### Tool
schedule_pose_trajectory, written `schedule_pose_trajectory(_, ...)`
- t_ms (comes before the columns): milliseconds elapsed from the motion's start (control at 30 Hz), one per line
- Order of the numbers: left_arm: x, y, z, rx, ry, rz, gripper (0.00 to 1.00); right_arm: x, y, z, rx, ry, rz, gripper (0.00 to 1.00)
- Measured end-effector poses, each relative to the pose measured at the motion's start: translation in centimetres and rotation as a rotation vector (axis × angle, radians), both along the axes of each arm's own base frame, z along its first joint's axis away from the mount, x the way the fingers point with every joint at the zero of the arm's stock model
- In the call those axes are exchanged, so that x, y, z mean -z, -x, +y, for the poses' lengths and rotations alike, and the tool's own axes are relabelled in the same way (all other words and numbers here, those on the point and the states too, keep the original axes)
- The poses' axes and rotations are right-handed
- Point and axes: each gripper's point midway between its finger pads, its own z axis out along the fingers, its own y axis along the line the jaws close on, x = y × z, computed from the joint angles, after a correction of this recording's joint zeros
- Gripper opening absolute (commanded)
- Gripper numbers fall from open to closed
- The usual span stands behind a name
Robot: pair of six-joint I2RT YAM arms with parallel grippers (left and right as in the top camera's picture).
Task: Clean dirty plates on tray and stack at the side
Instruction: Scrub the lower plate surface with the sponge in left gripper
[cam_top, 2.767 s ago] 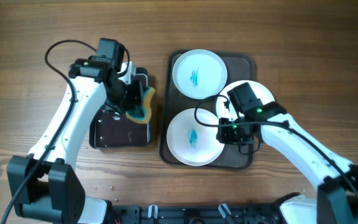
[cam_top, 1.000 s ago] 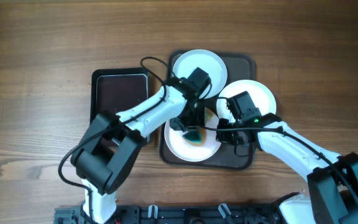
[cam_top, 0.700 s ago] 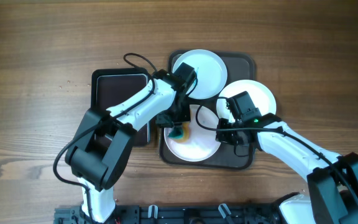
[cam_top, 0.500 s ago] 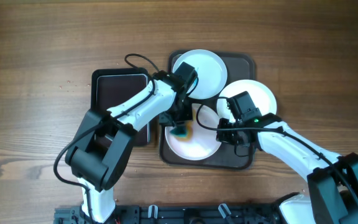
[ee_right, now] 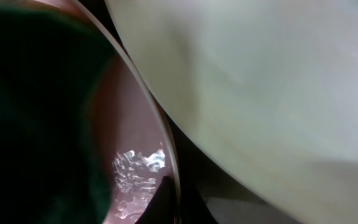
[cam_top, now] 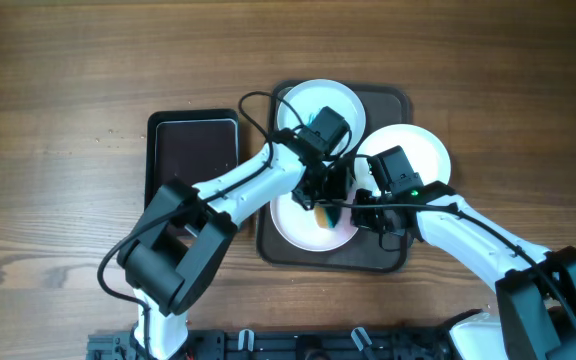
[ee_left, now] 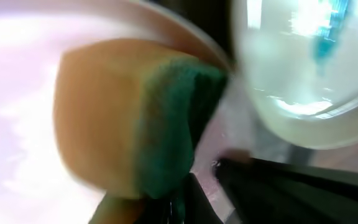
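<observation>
The dark brown tray (cam_top: pixel 393 97) holds three white plates. My left gripper (cam_top: pixel 323 203) is shut on a yellow and teal sponge (ee_left: pixel 135 118) and presses it on the front plate (cam_top: pixel 293 225), near that plate's right side. My right gripper (cam_top: pixel 368 208) is shut on the front plate's right rim (ee_right: pixel 163 143). The back plate (cam_top: pixel 303 100) is partly hidden by my left arm. The right plate (cam_top: pixel 423 150) lies beside my right wrist. In the left wrist view a plate with a teal smear (ee_left: pixel 303 68) lies just beyond the sponge.
A smaller black rectangular tray (cam_top: pixel 193 155) lies on the wooden table left of the brown tray, with nothing on it. Both grippers meet over the brown tray.
My left gripper has swept the sponge from the left part of the front plate to its right part. The right gripper has stayed on the rim.
</observation>
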Motion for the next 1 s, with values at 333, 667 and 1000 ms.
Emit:
schedule_pose_trajectory(333,-0.4,0.6,-0.8,0.091,0.047,-0.014,0.04,0.0,0.0,0.0,0.000,0.000,0.000,0.04)
schedule_pose_trajectory(667,1.0,0.1,4.2,0.039,-0.139,0.013,0.84,0.0,-0.1,0.1,0.000,-0.002,-0.004,0.04)
schedule_pose_trajectory(1000,1.5,-0.2,5.6,0.038,-0.218,-0.013,0.75,0.0,-0.1,0.1,0.000,-0.003,-0.005,0.04)
